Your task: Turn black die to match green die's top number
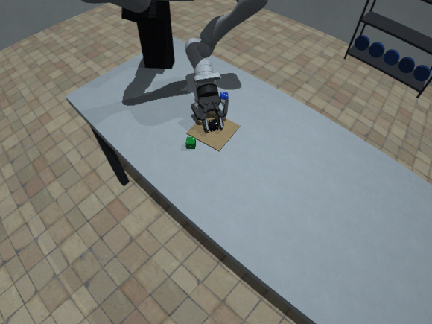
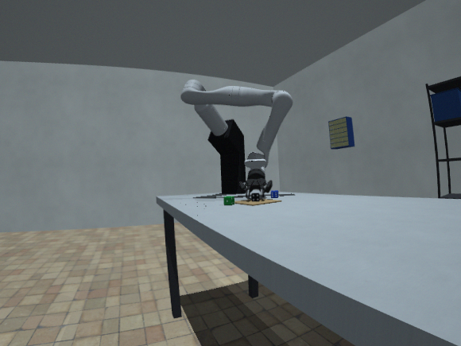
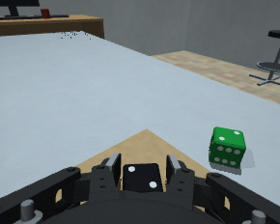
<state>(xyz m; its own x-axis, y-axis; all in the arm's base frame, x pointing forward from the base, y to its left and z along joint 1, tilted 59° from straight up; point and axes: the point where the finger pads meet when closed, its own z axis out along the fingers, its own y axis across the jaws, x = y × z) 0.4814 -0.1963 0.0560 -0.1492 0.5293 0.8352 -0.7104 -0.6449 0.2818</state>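
Note:
The black die (image 1: 213, 124) sits on the tan mat (image 1: 214, 132), near its middle. My gripper (image 1: 212, 126) points down over it, with one finger on each side. In the wrist view the black die (image 3: 141, 177) shows two white pips on its upper face, and a narrow gap shows between it and each finger pad, so the gripper (image 3: 143, 169) is open around it. The green die (image 1: 191, 142) lies on the table just off the mat's left edge. In the wrist view the green die (image 3: 227, 147) shows two pips on top.
A blue die (image 1: 224, 95) lies on the table behind the mat, close to the gripper's right finger. The arm's black base (image 1: 154, 34) stands at the table's far end. A dark shelf (image 1: 395, 34) stands off the table to the right.

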